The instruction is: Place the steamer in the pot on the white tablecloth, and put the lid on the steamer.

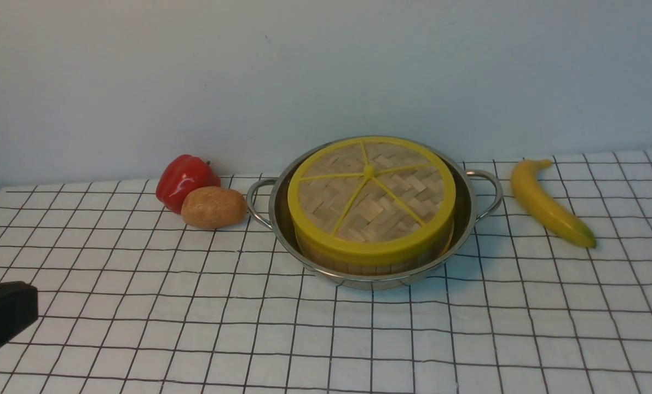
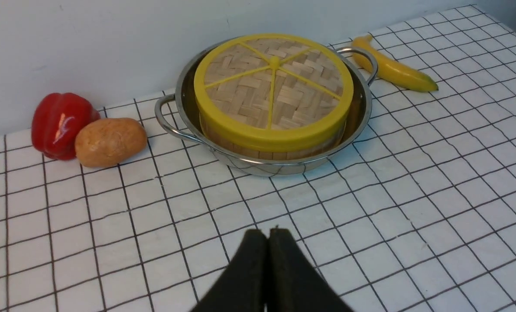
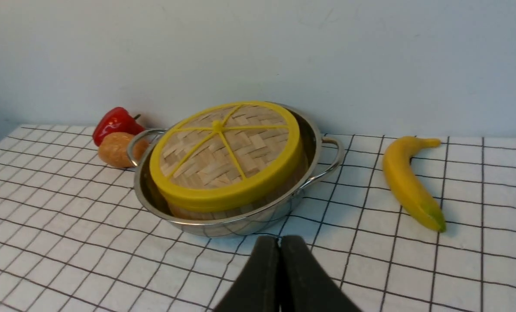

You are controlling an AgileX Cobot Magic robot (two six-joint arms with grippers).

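The shiny steel pot stands on the white grid tablecloth near the back wall. The bamboo steamer sits inside it; only its wooden side wall shows. The woven lid with yellow rim and spokes lies on top of the steamer. The pot, steamer and lid also show in the left wrist view, and in the right wrist view: pot, steamer, lid. My left gripper is shut and empty, back from the pot; it shows at the front view's left edge. My right gripper is shut and empty, well away from the pot.
A red bell pepper and a brown potato lie left of the pot, close to its left handle. A yellow banana lies right of the pot. A pale wall stands right behind them.
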